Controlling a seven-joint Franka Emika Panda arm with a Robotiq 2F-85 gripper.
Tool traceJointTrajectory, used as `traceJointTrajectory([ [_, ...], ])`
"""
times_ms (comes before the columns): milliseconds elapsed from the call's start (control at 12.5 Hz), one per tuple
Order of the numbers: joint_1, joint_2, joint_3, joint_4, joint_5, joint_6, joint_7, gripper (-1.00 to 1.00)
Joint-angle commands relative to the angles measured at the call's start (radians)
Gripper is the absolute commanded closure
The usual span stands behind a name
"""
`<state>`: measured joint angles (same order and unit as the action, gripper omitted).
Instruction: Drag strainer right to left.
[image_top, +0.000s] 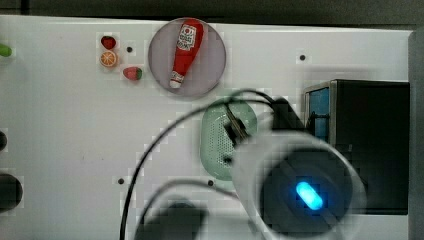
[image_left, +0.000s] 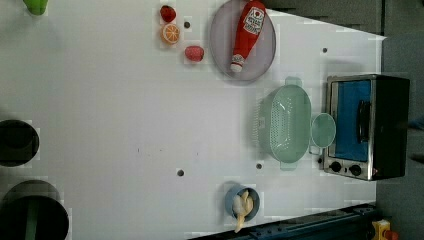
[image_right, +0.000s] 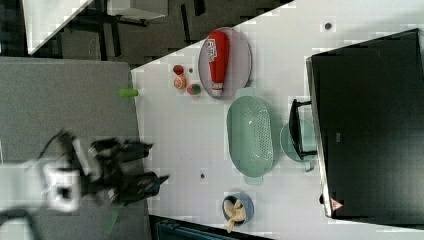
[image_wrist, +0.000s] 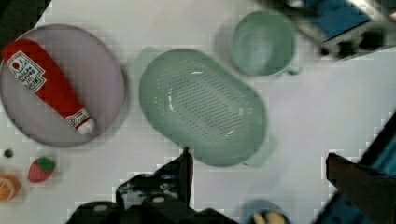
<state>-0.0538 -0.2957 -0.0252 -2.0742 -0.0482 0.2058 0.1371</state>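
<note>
One arm: Franka, gripper (image_right: 150, 162) up off the white table (image_left: 125, 125), beside the table's edge at the right view's left.
Claw: fingers spread wide apart, nothing between them; wrist view shows one dark finger (image_wrist: 184, 172) on one side and the other on the far side, with bare table and the strainer's rim in the gap.
Strainer: pale mint oval colander (image_left: 289, 124), upright, free on the table, a tab handle at each end. Not touched by the claw.
Strainer position: just beside the mint mug (image_left: 323, 130) on the left view's right; whether the two rims touch, can't tell. Purple plate (image_left: 220, 45) close above it in the left view, apart from it.
Mug: round, mint, between the strainer and the toaster oven (image_left: 367, 125).
Oven: silver and black, blue door panel, knobs on its front, at the left view's right edge of the table.
Plate contents: red ketchup bottle (image_left: 247, 32) lying across the plate, cap end toward the strainer.
Toy fruit: strawberry (image_left: 194, 53), orange slice (image_left: 170, 33) and a second red fruit (image_left: 167, 13), grouped at the left view's left of the plate.
Bowl: small blue bowl (image_left: 230, 197) holding pale yellowish pieces, near the table's lower edge in the left view, well apart from the strainer.
Top view: arm's wrist with a blue light overlaps the strainer (image_top: 217, 140); black cables loop across the table.
</note>
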Motion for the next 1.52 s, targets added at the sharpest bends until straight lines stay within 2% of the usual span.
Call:
traceJointTrajectory([
  [80,0.024,0.119,0.022,-0.138,0.001,0.113,0.208,-1.0],
  [560,0.03,0.308,0.038,-0.282,0.001,0.474,0.549,-1.0],
  [960,0.037,0.457,0.048,-0.412,0.003,0.795,0.586,-1.0],
  [1280,0.052,0.615,0.068,-0.385,0.007,0.934,0.602,-1.0],
  [1520,0.072,0.651,0.077,-0.381,0.021,0.981,0.73,-1.0],
])
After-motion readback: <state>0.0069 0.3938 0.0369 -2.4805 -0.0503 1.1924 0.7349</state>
